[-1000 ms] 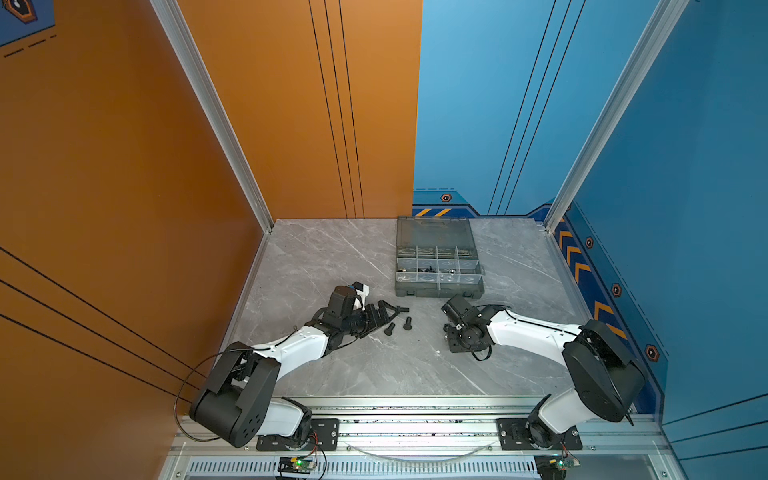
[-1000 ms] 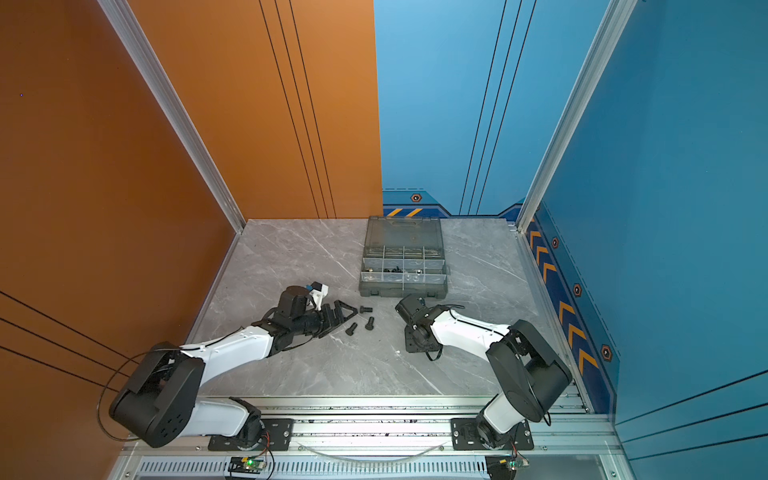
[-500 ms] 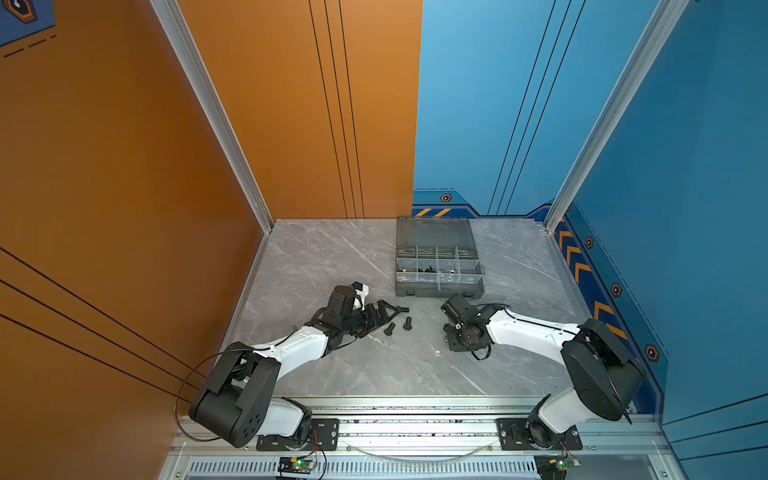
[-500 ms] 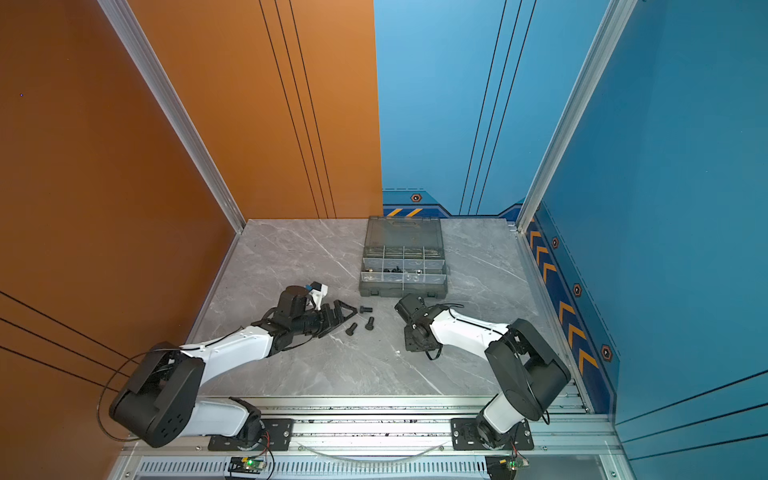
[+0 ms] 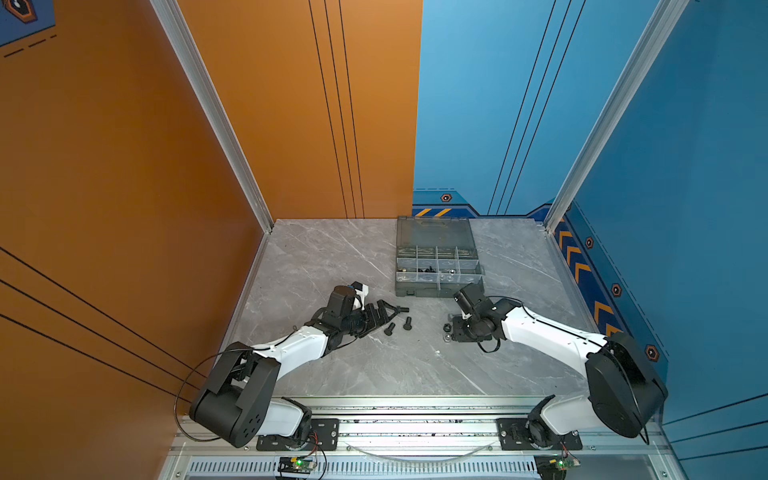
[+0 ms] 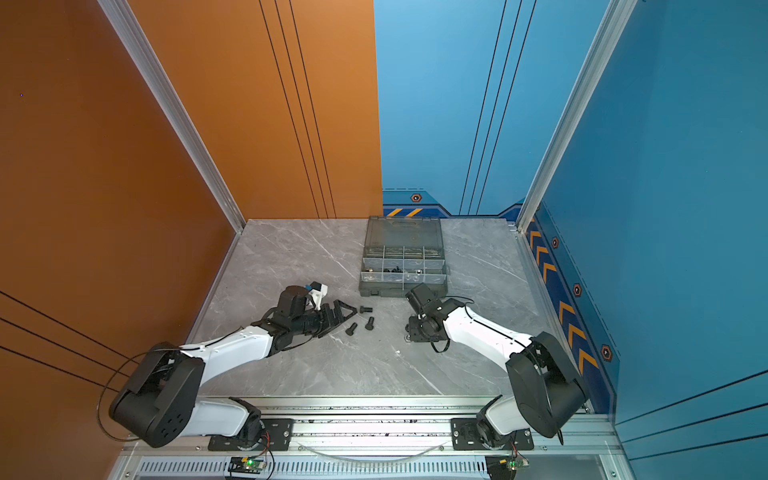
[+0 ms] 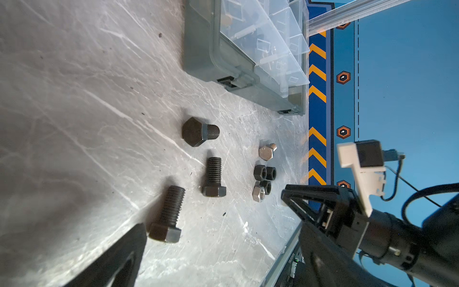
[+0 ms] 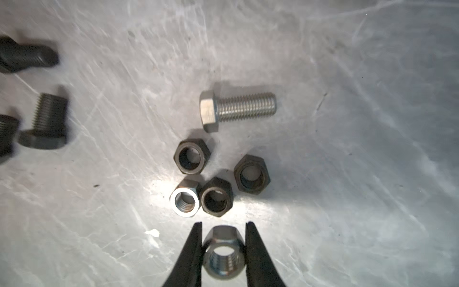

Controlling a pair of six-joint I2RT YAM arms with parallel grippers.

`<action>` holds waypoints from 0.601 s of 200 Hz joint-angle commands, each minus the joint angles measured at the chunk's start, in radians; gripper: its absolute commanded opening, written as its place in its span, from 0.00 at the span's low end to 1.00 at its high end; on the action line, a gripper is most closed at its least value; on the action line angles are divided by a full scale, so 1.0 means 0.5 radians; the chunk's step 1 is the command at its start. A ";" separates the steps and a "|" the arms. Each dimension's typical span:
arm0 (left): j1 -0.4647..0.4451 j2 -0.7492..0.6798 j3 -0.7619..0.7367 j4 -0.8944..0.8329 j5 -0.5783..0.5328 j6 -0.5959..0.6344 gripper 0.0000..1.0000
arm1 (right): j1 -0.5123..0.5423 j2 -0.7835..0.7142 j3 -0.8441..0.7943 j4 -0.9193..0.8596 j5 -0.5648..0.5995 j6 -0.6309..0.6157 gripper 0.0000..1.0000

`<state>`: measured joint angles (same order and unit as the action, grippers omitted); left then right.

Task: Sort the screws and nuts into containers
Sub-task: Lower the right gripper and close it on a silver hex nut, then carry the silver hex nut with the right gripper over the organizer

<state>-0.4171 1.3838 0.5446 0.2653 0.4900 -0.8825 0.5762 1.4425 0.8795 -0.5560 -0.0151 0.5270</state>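
Pinching a silver nut (image 8: 223, 256) by two opposite corners, the right gripper (image 8: 223, 225) has its jaws drawn in tight on it, with the threaded bore facing the wrist camera. Whether the nut is clear of the table (image 5: 332, 257) I cannot tell. In both top views this gripper points down at the grey marble surface, right of centre in the lower half of the frame.

Just beyond its tips lie four loose nuts (image 8: 216, 196) in a tight bunch, three black and one silver. The silver one touches a black neighbour. A silver screw (image 8: 236, 108) rests on its side just past them, apart from the bunch.

Left of that group, near the middle of the frame in both top views, three black screws (image 5: 389, 329) lie on their sides, each apart from the others. The left gripper (image 5: 387, 319) reaches in low from the lower left with its jaws spread wide and nothing between them. The head of one black screw sits just beside one fingertip; contact cannot be made out.

Farther back, above centre, stands the organizer case (image 5: 436, 289), its front wall close to the right arm's wrist. Small dark and shiny pieces sit in its compartments (image 5: 428, 270), too small to name. The lid (image 5: 434, 232) lies open behind it, toward the back wall.
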 commanded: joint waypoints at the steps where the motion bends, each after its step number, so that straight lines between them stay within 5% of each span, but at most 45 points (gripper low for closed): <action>1: 0.026 -0.057 -0.024 0.012 -0.024 0.025 0.97 | -0.094 -0.049 0.163 -0.089 -0.069 -0.142 0.05; 54: 0.037 -0.083 -0.034 0.004 -0.020 0.027 0.98 | -0.326 0.158 0.656 -0.155 -0.124 -0.326 0.05; 120: 0.046 -0.086 -0.047 0.030 -0.011 0.013 0.98 | -0.486 0.869 1.423 -0.250 -0.229 -0.500 0.06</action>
<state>-0.4038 1.3582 0.5373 0.2684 0.4900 -0.8829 0.3496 1.7752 1.4822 -0.6270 -0.1051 0.3344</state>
